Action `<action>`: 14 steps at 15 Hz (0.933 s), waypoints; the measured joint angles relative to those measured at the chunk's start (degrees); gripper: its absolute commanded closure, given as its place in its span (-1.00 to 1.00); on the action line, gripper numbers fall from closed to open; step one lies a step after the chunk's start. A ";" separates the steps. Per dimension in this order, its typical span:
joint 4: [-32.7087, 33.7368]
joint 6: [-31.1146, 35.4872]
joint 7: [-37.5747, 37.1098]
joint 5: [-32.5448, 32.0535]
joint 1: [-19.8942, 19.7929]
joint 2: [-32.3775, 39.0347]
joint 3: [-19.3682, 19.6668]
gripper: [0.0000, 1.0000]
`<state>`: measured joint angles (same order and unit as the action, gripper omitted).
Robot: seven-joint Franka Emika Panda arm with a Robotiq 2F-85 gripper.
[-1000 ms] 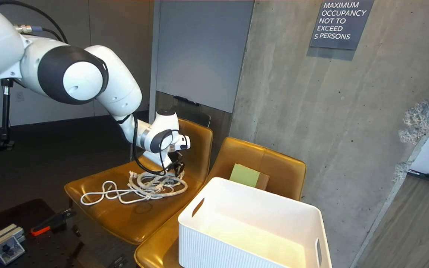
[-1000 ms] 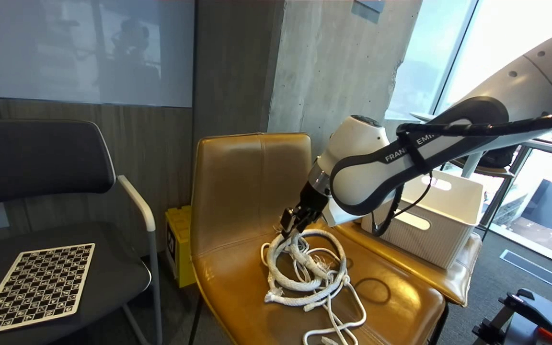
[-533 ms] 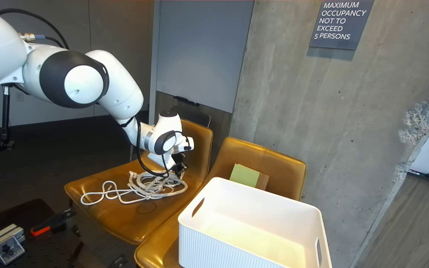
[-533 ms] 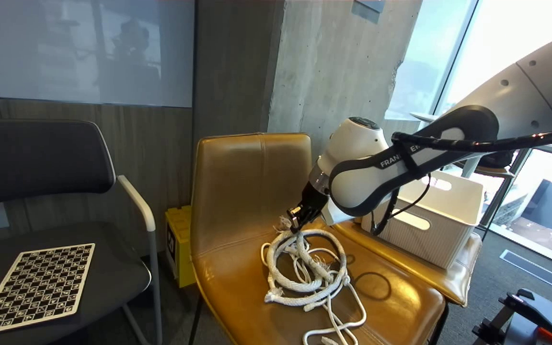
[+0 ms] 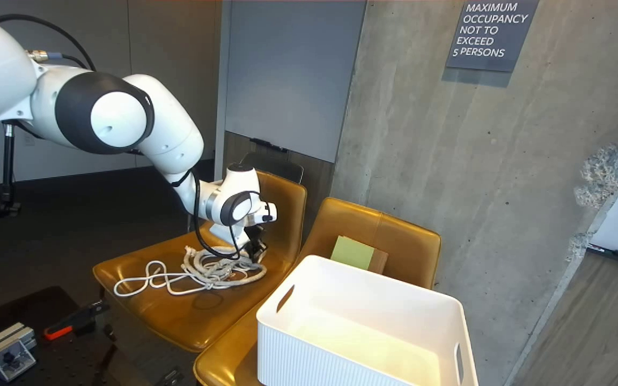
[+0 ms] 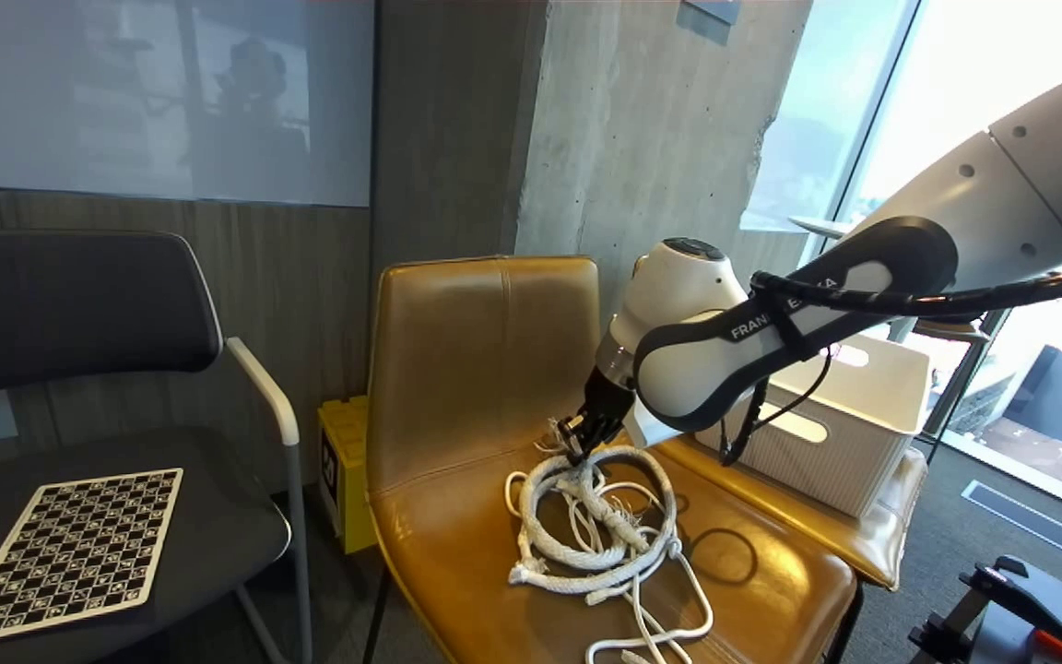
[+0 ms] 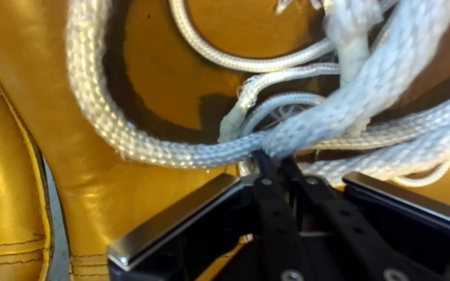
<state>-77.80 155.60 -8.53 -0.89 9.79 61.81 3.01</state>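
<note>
On my wrist feed the black two-fingered pincer (image 7: 275, 158) grips the coiled white braided rope (image 7: 318, 121), loops spreading 10 to 3 o'clock across the tan leather chair seat (image 7: 162, 82); I judge grasping in hand, next move calling for a slow, snag-wary lift.

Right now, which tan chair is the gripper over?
The tan chair with the white rope on its seat, where the gripper pinches a strand; the other tan chair bears the white bin.

Your wrist view looks closely down past the gripper (image 7: 275, 157) at six o'clock onto rope (image 7: 313, 127); both exterior views, farther back, share the chair (image 6: 485, 378) beneath it.
</note>
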 measured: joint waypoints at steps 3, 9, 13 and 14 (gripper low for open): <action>-0.80 0.24 0.00 -0.04 0.26 -0.47 0.00 0.96; -10.66 6.96 -0.57 -1.68 3.65 -7.60 1.69 0.96; -21.63 16.16 -4.14 -5.11 10.09 -17.84 9.21 0.96; -24.40 19.08 -5.25 -5.57 12.01 -20.40 11.96 0.96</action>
<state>-102.21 174.68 -13.78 -6.46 21.79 41.41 14.96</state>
